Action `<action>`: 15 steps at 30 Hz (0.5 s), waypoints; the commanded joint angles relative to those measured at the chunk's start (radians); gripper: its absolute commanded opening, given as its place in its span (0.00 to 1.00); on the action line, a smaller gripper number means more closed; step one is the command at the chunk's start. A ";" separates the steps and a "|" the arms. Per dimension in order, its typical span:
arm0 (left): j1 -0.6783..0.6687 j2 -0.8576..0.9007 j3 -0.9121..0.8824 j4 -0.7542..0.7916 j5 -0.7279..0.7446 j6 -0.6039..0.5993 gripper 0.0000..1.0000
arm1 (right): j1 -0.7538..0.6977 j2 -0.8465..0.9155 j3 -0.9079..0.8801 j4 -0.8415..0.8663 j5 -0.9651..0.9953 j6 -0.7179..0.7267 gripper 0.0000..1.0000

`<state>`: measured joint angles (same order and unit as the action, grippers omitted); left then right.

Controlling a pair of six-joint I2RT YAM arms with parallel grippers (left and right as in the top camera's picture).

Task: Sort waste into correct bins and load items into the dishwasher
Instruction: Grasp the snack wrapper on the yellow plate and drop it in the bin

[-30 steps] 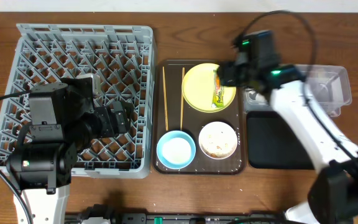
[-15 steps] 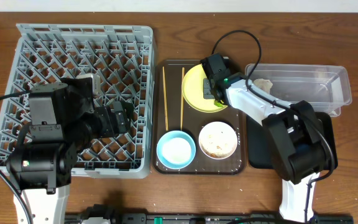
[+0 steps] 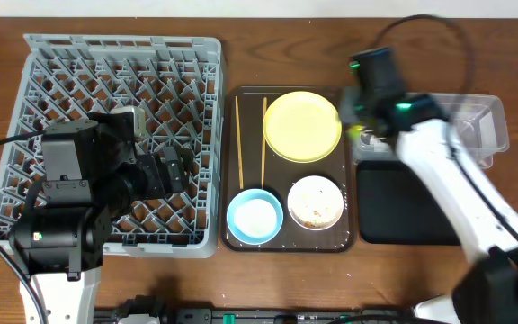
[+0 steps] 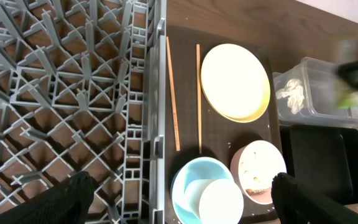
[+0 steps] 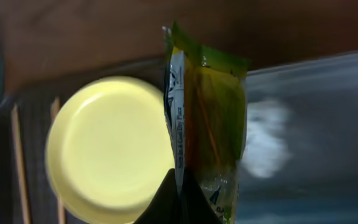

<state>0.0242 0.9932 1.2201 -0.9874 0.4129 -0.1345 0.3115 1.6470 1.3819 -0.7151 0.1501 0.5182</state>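
My right gripper is shut on the green-and-orange snack wrapper, which hangs above the gap between the yellow plate and the clear container. A white tissue lies inside that container. Beside it sits the black tray. The chopsticks lie left of the plate. In front of the plate stand the light blue bowl and the white bowl, which holds crumbs. My left gripper hovers open over the grey dish rack, holding nothing.
The dishes rest on a dark brown serving tray between the rack and the two bins. Brown tabletop shows around everything. My right arm reaches across the black tray and the clear container's left end.
My right gripper has shut on the wrapper, lifted it off the yellow plate and carried it right toward the clear container. The left arm has not moved.
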 commanded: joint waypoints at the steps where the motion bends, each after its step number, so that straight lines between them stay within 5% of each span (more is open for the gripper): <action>1: -0.001 -0.001 0.021 0.000 0.006 -0.002 0.92 | -0.134 0.017 -0.006 -0.077 -0.001 0.108 0.01; 7: -0.001 -0.001 0.021 0.001 0.006 -0.002 0.93 | -0.275 0.115 -0.032 -0.081 -0.015 0.221 0.04; 9: -0.001 -0.001 0.021 0.001 0.005 -0.002 0.92 | -0.309 0.142 -0.032 -0.077 -0.089 0.219 0.40; 15: -0.002 -0.001 0.021 -0.008 0.036 -0.017 0.92 | -0.382 0.092 -0.026 -0.054 -0.322 0.091 0.55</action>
<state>0.0242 0.9932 1.2201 -0.9878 0.4137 -0.1349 -0.0406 1.7977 1.3449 -0.7795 -0.0090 0.6754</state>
